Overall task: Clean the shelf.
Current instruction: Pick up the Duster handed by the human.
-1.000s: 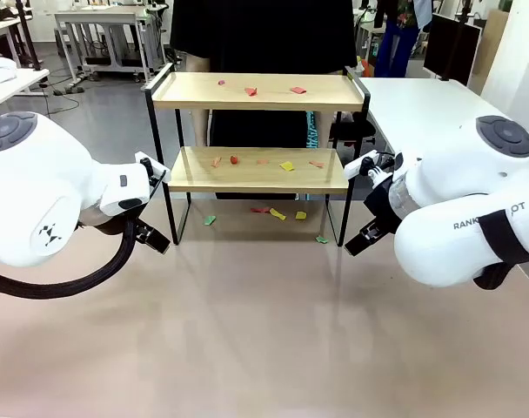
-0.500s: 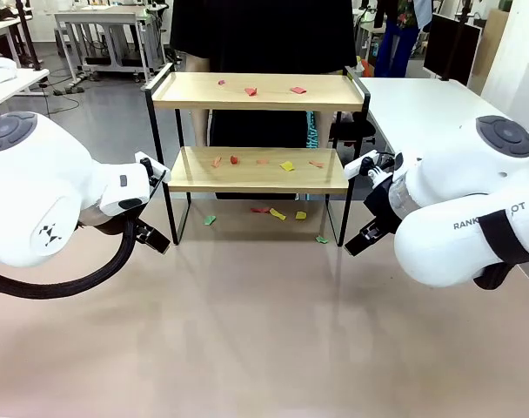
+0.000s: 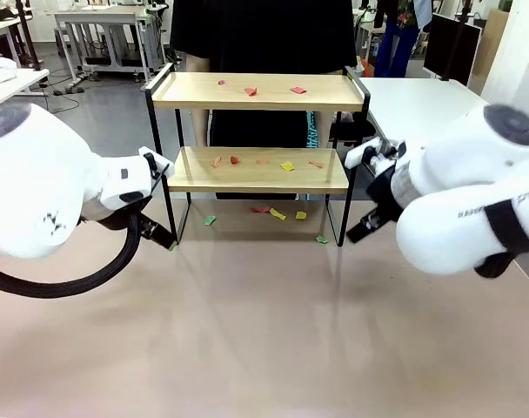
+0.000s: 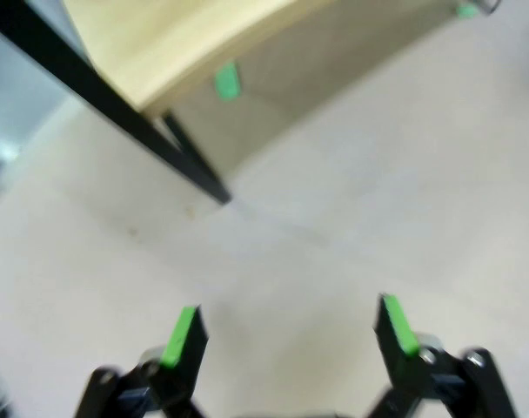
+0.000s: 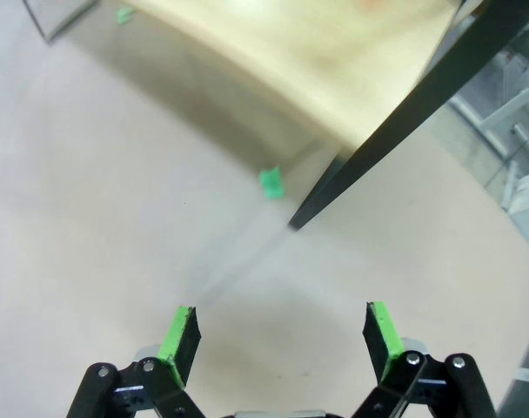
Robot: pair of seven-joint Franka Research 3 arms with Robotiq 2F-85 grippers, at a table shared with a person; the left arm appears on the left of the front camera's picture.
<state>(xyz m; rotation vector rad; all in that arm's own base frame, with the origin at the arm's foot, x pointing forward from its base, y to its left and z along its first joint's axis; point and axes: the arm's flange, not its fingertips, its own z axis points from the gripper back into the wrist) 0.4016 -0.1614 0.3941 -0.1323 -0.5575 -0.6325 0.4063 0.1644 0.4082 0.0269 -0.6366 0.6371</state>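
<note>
Two-tier shelf [image 3: 190, 174], light wood boards on a thin black frame, at 12 o'clock on the desk [image 3: 264, 331]; coloured scraps [image 3: 286, 165] litter both boards. Left end effector [image 4: 291, 329] and right end effector [image 5: 282, 335] spread apart, empty.

The left arm [image 3: 38, 196] and right arm [image 3: 460, 209] are bulky, rounded white shells capped by grey discs [image 3: 512, 122], with a thick black cable [image 3: 73, 283] behind the left gripper [image 4: 289, 306], a black strap [image 3: 504, 237] and grey lettering [image 3: 491, 210] behind the right gripper [image 5: 282, 307], both grippers black with green pads [image 5: 179, 335].
</note>
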